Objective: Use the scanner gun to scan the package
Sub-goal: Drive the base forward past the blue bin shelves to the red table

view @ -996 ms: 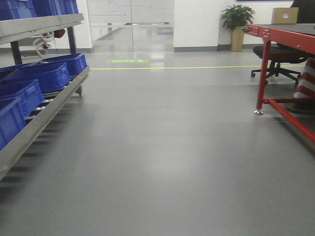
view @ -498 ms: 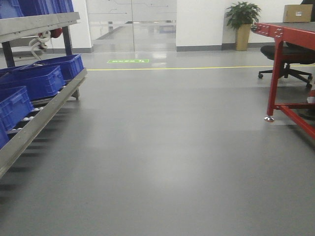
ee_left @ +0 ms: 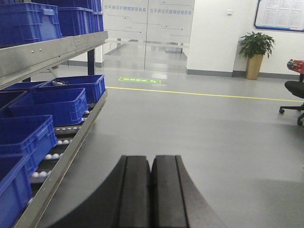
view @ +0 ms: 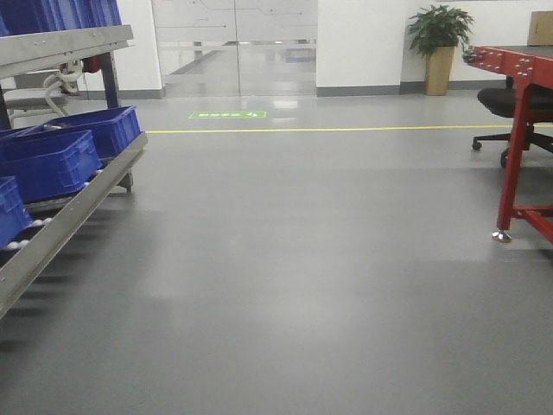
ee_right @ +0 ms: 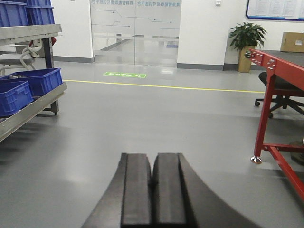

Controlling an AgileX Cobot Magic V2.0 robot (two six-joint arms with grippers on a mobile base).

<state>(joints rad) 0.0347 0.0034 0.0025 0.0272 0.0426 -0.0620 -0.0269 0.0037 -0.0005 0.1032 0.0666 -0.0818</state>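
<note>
My left gripper [ee_left: 152, 164] and right gripper [ee_right: 153, 161] are pressed together and empty, with no scanner gun or package ahead of my fingers, so I judge this the approach step; next, find both, maybe toward the red table [ee_right: 273, 61] on my right.

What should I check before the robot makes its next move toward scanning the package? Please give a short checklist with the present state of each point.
1. Left end effector empty: ok, shut on nothing.
2. Right end effector empty: ok, shut on nothing.
3. Scanner gun in view: not ok, no view shows it.
4. Package located: cannot tell; a cardboard box sits on the red table, but it may not be the package.
5. Floor ahead free: ok.
6. Side clearance to rack of blue bins: ok, it stands apart at the left.
</note>
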